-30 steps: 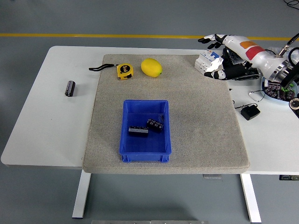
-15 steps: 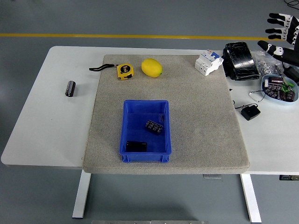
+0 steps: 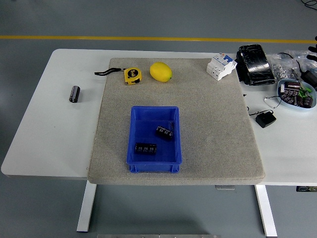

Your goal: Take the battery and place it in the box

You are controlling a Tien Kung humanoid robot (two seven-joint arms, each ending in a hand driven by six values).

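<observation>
A blue box (image 3: 154, 108) stands on the grey mat, near its front edge. Two black battery packs lie inside it, one at the right middle (image 3: 164, 132) and one lower left (image 3: 145, 148). A small black cylindrical battery (image 3: 74, 93) lies on the bare white table at the far left. Only a dark sliver of my right hand (image 3: 314, 49) shows at the right edge, far from the box. My left arm is out of view.
On the grey mat (image 3: 213, 129) are a yellow tape measure (image 3: 131, 75), a lemon (image 3: 160, 72) and a white circuit breaker (image 3: 220, 66). To the right are a black wrapped pack (image 3: 254, 64), a bowl of parts (image 3: 296, 94) and a black adapter (image 3: 265, 119).
My right arm has pulled back from over the circuit breaker to the right edge, almost out of view. The lower battery pack in the box has shifted a little.
</observation>
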